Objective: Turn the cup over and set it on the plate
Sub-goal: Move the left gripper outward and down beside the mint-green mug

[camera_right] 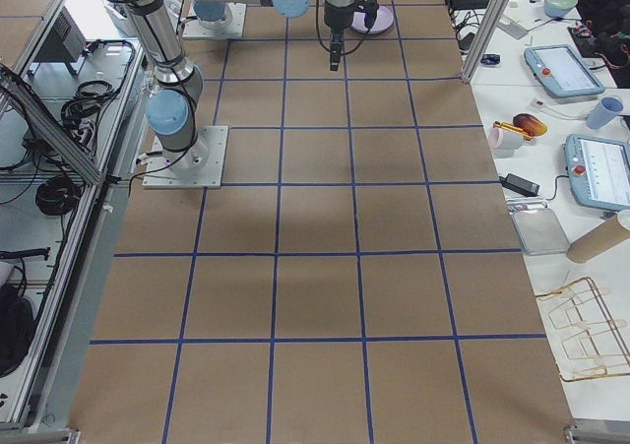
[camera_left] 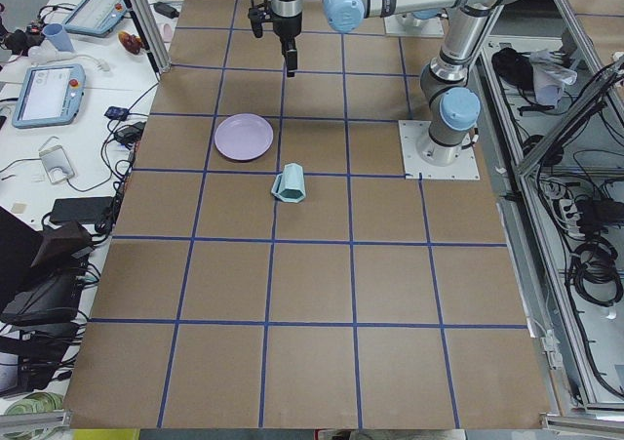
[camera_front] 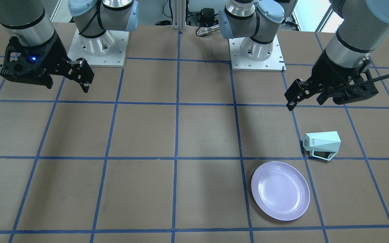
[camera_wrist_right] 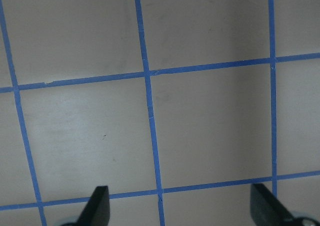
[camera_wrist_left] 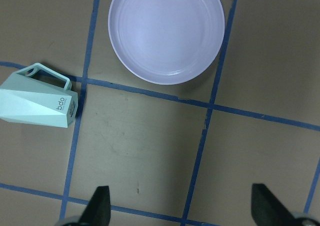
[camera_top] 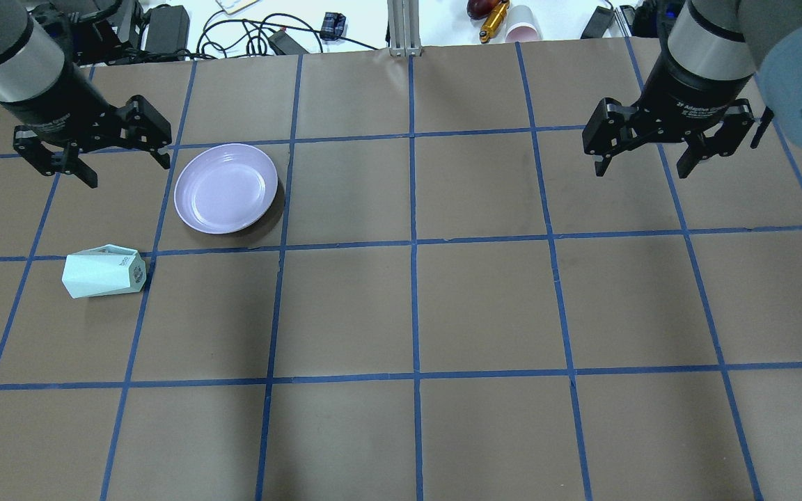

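Note:
The pale mint-green cup (camera_top: pixel 104 271) lies on its side on the brown table, label base toward the middle; it also shows in the front view (camera_front: pixel 322 144) and the left wrist view (camera_wrist_left: pixel 37 103), handle toward the plate side. The lavender plate (camera_top: pixel 226 188) sits bare a short way off, also in the front view (camera_front: pixel 280 190) and the left wrist view (camera_wrist_left: pixel 166 30). My left gripper (camera_top: pixel 126 170) hovers open and empty above the table, beside the plate and beyond the cup. My right gripper (camera_top: pixel 641 170) hovers open and empty far off on the other side.
Blue tape lines (camera_top: pixel 412 243) divide the table into squares. The two arm bases (camera_front: pixel 98 44) stand at the robot's edge. Cables, a power brick and a pink-lined paper cup (camera_top: pixel 523 31) lie past the far edge. The right wrist view shows only bare table.

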You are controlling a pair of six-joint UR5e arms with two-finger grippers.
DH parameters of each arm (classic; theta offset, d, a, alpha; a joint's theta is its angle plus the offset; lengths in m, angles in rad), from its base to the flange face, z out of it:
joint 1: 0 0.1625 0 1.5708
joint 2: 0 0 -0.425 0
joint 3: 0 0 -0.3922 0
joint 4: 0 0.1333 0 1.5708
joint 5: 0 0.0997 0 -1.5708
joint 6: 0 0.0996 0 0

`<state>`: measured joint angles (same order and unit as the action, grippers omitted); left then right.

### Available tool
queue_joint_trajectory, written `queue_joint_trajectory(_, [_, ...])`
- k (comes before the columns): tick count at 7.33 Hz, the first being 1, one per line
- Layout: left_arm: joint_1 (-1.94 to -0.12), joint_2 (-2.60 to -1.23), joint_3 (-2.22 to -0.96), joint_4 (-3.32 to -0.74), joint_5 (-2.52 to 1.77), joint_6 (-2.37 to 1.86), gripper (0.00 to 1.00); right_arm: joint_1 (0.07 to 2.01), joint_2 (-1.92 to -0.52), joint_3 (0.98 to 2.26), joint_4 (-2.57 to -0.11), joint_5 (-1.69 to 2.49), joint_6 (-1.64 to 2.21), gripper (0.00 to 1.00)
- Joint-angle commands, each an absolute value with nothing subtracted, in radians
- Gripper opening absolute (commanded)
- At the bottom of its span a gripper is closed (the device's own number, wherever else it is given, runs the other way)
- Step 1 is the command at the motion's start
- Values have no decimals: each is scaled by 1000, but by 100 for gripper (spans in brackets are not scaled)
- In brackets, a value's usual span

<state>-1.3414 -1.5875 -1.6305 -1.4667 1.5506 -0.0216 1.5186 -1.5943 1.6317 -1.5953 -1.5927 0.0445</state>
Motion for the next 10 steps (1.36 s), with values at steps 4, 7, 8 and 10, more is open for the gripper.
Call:
queue_joint_trajectory(4, [-1030,-1638,-1621,-1466,1443,279,100,1519,-1594,1631,-1595,-1594,44,100])
queue_joint_trajectory(7, [-883,-1709,-1617,-1442,1364,558,100,1519,-1595,1632,-1595,-1594,44,100])
queue_joint_trajectory(8, [-838,-1739,-1617,-1442,1356,648,100,1519,-1594,1631,-1595,-1594,44,100])
queue_joint_trajectory(10, [-793,-1802,-1621,-1442,1284,722,100,1519,-1594,1631,-1595,-1594,44,100])
